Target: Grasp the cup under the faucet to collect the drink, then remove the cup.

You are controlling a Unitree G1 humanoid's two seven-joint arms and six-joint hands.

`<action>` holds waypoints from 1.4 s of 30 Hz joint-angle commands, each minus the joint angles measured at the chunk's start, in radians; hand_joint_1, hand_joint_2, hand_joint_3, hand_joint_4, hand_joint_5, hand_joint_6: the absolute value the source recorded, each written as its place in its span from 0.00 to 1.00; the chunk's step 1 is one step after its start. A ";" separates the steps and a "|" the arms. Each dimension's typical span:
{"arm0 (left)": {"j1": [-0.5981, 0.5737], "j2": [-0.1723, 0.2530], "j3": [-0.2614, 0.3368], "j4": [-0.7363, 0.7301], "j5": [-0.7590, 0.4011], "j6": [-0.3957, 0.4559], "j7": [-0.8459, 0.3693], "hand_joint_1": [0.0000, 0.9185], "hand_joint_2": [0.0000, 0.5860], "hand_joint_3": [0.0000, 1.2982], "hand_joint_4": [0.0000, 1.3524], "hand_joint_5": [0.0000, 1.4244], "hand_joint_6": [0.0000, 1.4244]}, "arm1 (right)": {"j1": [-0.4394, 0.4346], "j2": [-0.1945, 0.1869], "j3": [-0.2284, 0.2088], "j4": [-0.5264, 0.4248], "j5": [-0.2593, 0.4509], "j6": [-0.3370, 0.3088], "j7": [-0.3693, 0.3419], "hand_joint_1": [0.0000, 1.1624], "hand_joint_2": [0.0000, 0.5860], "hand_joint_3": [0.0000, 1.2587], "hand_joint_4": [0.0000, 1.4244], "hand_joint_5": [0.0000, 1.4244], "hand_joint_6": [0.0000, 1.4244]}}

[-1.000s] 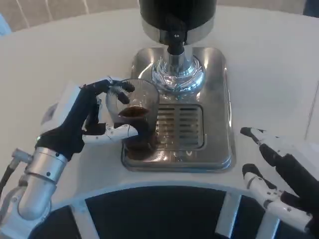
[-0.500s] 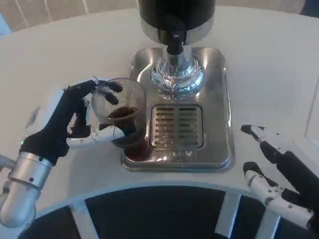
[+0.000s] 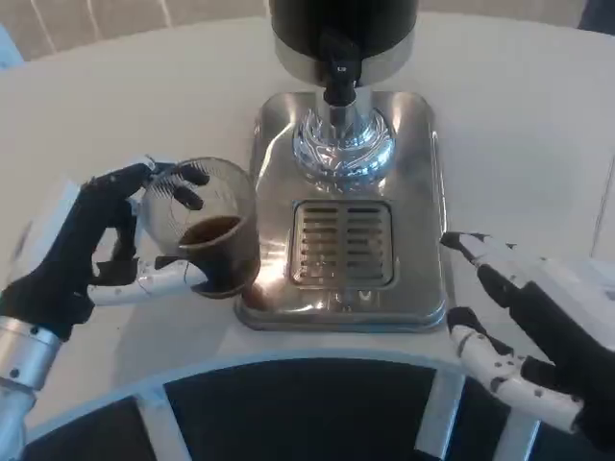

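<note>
We see the cup (image 3: 204,226) carried further left than half a second ago; it has left the steel tray (image 3: 423,192) and now hangs at the tray's left edge, over the white bench (image 3: 125,96), with dark drink in its lower part; the left hand (image 3: 86,245) has gone left with it, its fingers (image 3: 171,277) clamped around the clear wall, dark ones across the rim side and a white one low at the front; the cup leans slightly; the right hand (image 3: 524,327) has crept a little up and toward the tray, fingers apart and holding nothing, just beside the tray's right front corner; on the tray the slotted grate (image 3: 343,242) lies bare, and behind it stands the chrome base (image 3: 341,144) of the dispenser (image 3: 341,29), whose black faucet (image 3: 337,67) points down over that base; a dark reflection shows on the tray's front left corner, near the cup's foot.
</note>
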 commanded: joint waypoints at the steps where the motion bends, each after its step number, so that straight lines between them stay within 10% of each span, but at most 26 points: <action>1: 0.043 0.018 0.036 -0.061 -0.050 -0.015 -0.026 0.62 0.06 0.77 0.89 1.00 0.94 | 0.003 -0.014 0.016 0.005 -0.010 -0.014 -0.015 0.15 0.92 0.01 0.00 0.00 0.00; 26: 0.264 0.008 0.102 -0.322 -0.151 0.000 -0.167 0.63 0.04 0.77 0.89 1.00 0.94 | 0.058 -0.005 0.137 -0.010 -0.112 -0.116 -0.001 0.17 0.93 0.00 0.00 0.00 0.00; 42: 0.340 -0.001 0.109 -0.402 -0.207 0.003 -0.240 0.63 0.04 0.77 0.89 1.00 0.94 | 0.107 0.071 0.214 -0.028 -0.206 -0.186 0.039 0.17 0.93 0.00 0.00 0.00 0.00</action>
